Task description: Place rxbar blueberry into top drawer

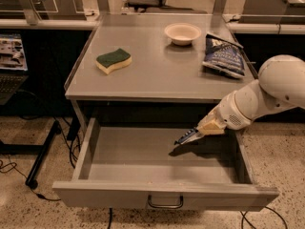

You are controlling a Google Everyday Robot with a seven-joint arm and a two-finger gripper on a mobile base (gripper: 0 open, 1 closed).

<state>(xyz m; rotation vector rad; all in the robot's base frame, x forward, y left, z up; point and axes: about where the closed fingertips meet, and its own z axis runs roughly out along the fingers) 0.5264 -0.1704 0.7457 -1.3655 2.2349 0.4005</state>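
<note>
The top drawer [95, 168] is pulled wide open under the grey table, its curved handle [165, 203] at the front centre. My gripper [200, 130] comes in from the right on the white arm and hangs inside the drawer, over its right half, just above the floor. It is shut on the rxbar blueberry [186, 138], a small dark blue bar that sticks out to the lower left of the fingers, tilted down. Its shadow lies on the drawer floor right below it.
On the table top [152, 75] lie a green and yellow sponge [113, 60] at the left, a white bowl [182, 33] at the back and a crinkled blue chip bag [223, 55] at the right. Cables and a stand leg are on the floor at left.
</note>
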